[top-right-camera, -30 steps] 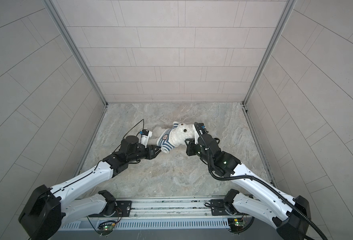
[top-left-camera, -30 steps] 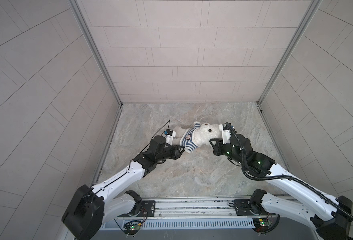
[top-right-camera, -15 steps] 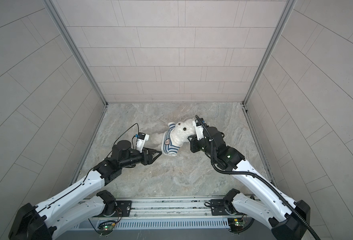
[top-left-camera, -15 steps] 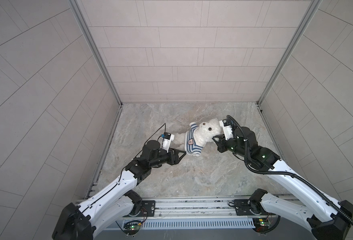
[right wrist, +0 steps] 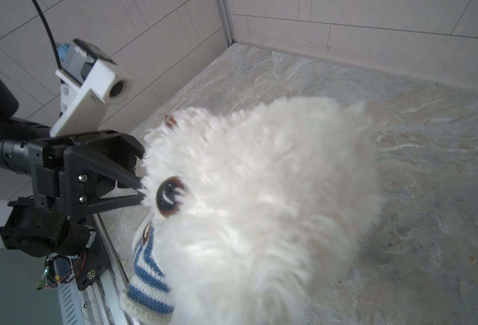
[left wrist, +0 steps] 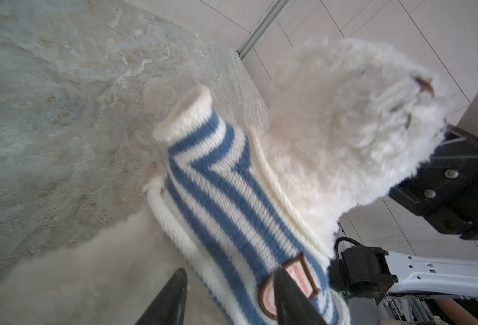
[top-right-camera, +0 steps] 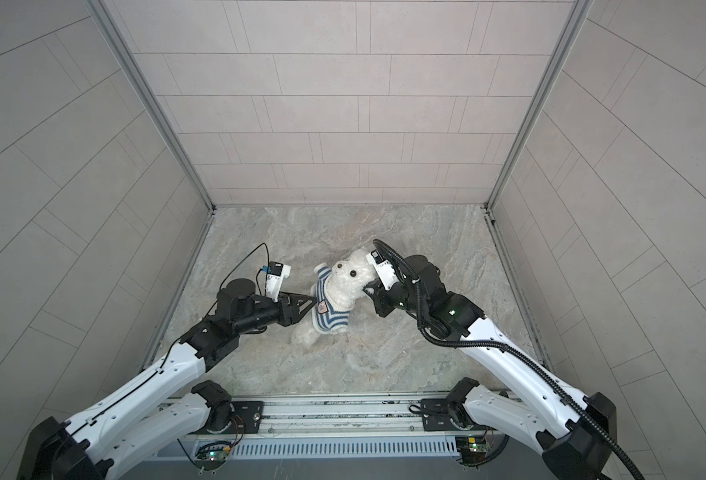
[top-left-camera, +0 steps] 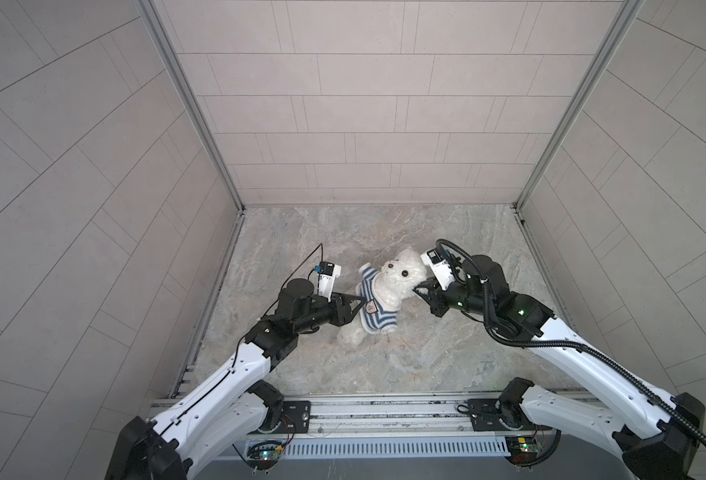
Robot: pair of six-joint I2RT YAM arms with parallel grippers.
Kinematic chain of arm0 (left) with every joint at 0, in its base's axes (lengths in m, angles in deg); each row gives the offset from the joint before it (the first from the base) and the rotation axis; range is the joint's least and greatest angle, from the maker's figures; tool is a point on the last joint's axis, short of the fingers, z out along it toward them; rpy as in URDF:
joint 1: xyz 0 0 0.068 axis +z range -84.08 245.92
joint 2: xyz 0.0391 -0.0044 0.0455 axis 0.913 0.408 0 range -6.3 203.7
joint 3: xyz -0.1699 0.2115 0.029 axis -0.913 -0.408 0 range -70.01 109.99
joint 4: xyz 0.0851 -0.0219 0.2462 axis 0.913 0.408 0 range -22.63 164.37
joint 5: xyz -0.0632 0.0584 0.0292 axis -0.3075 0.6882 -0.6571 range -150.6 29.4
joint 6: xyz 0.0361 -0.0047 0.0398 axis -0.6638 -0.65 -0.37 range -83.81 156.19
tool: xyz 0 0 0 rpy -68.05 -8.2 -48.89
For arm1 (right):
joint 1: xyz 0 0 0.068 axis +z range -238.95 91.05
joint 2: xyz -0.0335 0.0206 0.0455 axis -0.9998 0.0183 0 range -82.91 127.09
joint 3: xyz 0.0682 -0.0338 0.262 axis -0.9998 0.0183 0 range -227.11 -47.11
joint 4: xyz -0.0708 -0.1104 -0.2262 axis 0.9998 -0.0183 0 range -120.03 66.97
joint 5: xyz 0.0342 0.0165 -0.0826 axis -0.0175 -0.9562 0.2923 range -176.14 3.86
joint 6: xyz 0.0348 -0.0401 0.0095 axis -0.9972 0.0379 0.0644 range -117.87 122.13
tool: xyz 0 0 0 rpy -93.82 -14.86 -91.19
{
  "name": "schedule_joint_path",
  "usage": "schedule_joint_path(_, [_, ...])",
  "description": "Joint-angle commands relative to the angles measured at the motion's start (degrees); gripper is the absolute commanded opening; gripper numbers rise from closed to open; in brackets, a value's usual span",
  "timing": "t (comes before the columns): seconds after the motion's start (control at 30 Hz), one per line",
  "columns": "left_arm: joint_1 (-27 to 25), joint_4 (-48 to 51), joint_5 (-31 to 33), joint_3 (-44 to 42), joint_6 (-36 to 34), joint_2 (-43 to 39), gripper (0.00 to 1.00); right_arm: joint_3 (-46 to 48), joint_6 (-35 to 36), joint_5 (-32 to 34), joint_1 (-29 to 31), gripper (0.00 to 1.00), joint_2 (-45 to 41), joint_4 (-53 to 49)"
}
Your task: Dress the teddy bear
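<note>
The teddy bear [top-left-camera: 401, 277] [top-right-camera: 345, 282], white and fluffy, hangs upright over the marble floor with its face to the camera, in both top views. It wears a blue-and-white striped shirt [top-left-camera: 375, 312] [top-right-camera: 329, 316] [left wrist: 212, 183] with a badge [left wrist: 301, 274]. My right gripper [top-left-camera: 419, 291] [top-right-camera: 367, 289] is shut on the side of the bear's head; fur [right wrist: 260, 197] hides its jaws in the right wrist view. My left gripper [top-left-camera: 361, 301] [top-right-camera: 311, 301] [left wrist: 230, 281] is open, its tips at the shirt's front beside the badge.
The marble floor [top-left-camera: 384, 365] is boxed in by tiled walls on three sides, with metal corner posts [top-left-camera: 193, 104]. The arms' base rail [top-left-camera: 384, 415] runs along the front edge. One bear leg [top-left-camera: 349, 334] hangs just over the floor.
The right gripper has kept hold of the bear's head while its legs swung down. The left gripper drew back from the shirt with its jaws apart and now sits at its front.
</note>
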Motion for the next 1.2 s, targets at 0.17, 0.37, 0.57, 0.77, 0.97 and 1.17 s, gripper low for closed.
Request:
schedule_joint_path(0.17, [2.95,1.01,0.3,1.18,0.76,-1.86,0.5,2.26,11.54,-5.52,0.56,0.0,-2.62,8.33])
schedule_joint_path(0.37, [7.38,-2.75,-1.19,-1.07,0.99,-2.79,0.48,2.04,17.92,-6.99,1.15,0.0,-1.97,8.24])
schedule_joint_path(0.57, [11.04,-2.21,-6.23,1.73,-0.03,-1.0,0.53,1.46,21.15,-10.22,1.15,0.0,-0.53,7.62])
schedule_joint_path(0.77, [11.03,-1.78,-10.63,2.9,-0.15,1.25,0.59,1.04,24.11,-10.97,1.12,0.0,0.74,7.75])
schedule_joint_path(0.97, [11.04,0.33,-13.64,4.11,-0.79,4.02,0.61,0.77,26.89,-12.04,1.1,0.0,2.22,8.58])
schedule_joint_path(1.17, [11.03,-0.22,-15.0,3.37,0.0,5.04,0.61,0.73,27.87,-12.53,1.06,0.0,2.76,12.0])
